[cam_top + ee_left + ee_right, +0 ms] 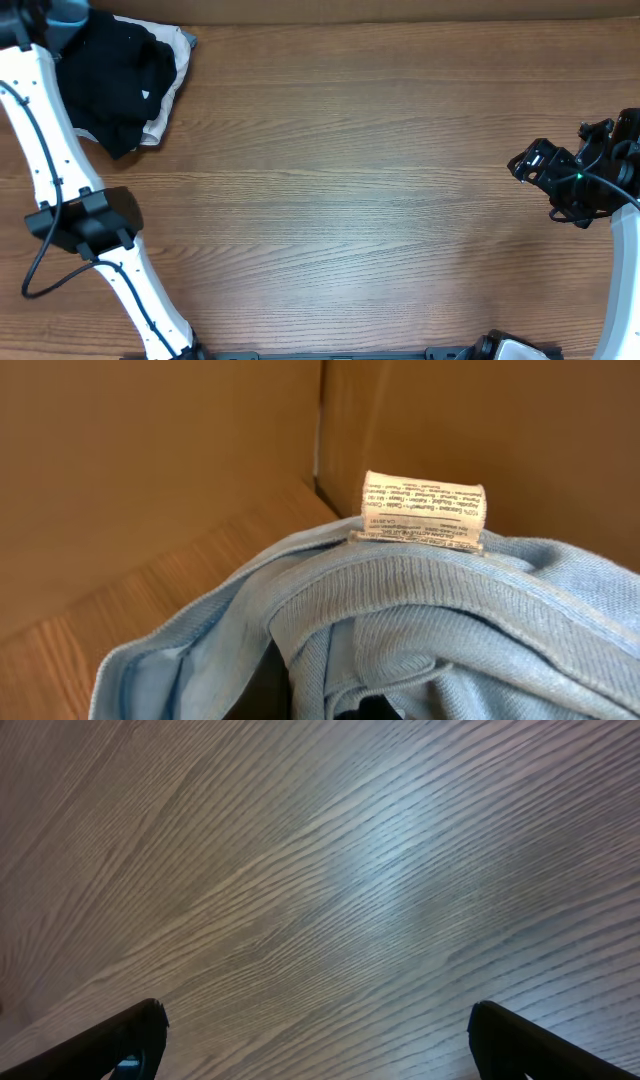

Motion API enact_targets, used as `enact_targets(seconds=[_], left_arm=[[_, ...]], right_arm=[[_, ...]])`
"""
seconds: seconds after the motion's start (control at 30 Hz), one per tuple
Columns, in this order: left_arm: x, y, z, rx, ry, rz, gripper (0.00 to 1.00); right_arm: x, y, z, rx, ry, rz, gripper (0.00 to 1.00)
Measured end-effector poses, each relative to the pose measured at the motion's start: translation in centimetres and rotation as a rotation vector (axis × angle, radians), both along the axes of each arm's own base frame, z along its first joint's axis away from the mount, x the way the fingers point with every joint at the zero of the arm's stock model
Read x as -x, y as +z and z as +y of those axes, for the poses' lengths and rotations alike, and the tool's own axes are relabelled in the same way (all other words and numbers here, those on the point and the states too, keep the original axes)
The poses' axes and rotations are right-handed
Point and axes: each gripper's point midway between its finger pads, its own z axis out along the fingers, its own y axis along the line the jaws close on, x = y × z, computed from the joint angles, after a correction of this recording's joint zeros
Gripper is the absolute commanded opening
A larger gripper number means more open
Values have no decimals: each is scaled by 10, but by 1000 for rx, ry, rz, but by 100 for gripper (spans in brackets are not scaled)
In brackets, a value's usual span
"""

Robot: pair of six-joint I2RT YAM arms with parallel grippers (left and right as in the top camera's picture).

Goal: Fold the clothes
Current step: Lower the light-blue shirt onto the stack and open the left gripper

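Note:
The light sky-blue T-shirt [450,620] fills the lower left wrist view, bunched up right at the jaws, with its white care label [424,510] standing up. My left gripper's fingers are hidden under the fabric, and it appears shut on the shirt. In the overhead view the left arm [45,150] reaches to the far left corner, where a bit of blue [68,8] shows at the frame edge. My right gripper [318,1040] is open and empty over bare wood at the right side of the table [528,165].
A black garment [115,75] lies on a beige cloth [172,100] at the far left of the table. Brown cardboard walls [150,460] and their corner stand behind the shirt in the left wrist view. The wooden table [350,180] spans the overhead view.

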Motion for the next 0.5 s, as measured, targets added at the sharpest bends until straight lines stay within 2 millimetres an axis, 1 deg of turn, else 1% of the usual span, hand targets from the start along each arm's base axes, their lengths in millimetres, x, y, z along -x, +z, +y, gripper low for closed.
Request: enact_targets(seconds=[0.2,0.3,0.5], left_arm=[[-15,-29,-25,52,-65,52,4],[-19,-40,-47,77,-103,91,4],[-21,-56,-100,108,-191,178,6]], right_arm=[[0,0,0,0,0,0,100],[0,0,0,0,0,0,100],[0,0,0,0,0,0,100]])
